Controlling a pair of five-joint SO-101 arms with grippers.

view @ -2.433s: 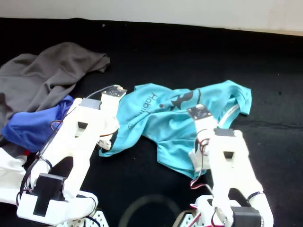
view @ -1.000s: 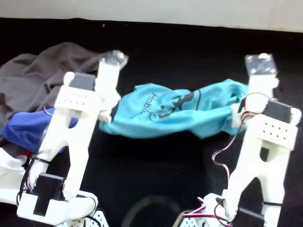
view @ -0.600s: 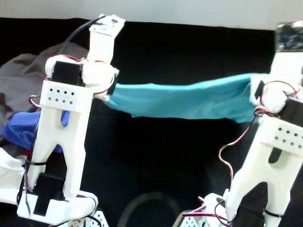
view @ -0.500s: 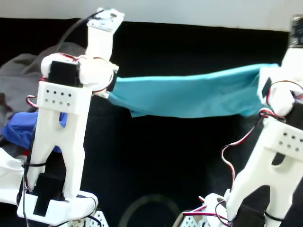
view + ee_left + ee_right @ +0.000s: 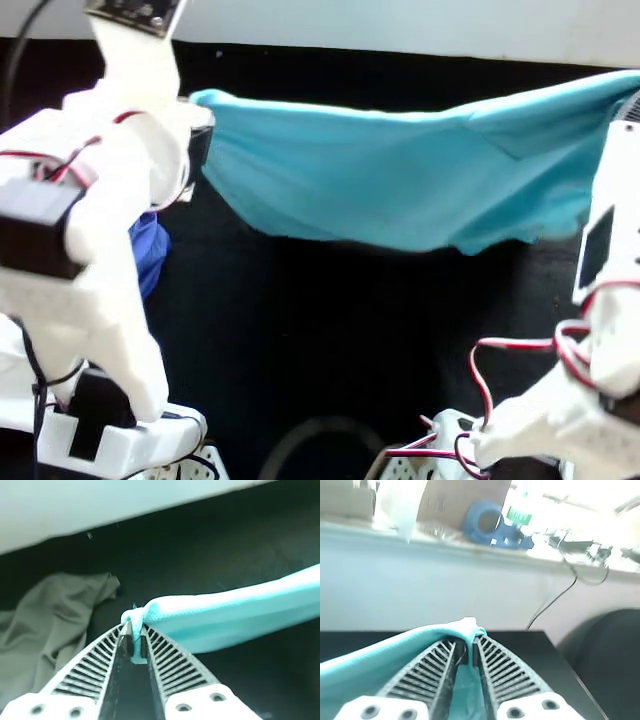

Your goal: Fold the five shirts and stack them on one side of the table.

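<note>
teal shirt (image 5: 400,180): end past my right fingers (image 5: 502,672) cut by high view's edge | pinched corners hidden between my left fingers (image 5: 105,655), likewise right | blue shirt (image 5: 150,255): mostly behind my left arm (image 5: 90,230) | grey shirt (image 5: 45,630): cropped beside left fingers | shelf clutter (image 5: 490,525) beyond right fingers: blurred

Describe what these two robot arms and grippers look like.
The left arm and right arm are white plastic with black motor blocks and red, white and black cables. The left gripper and right gripper have tapered white fingers with ribbed slots.
</note>
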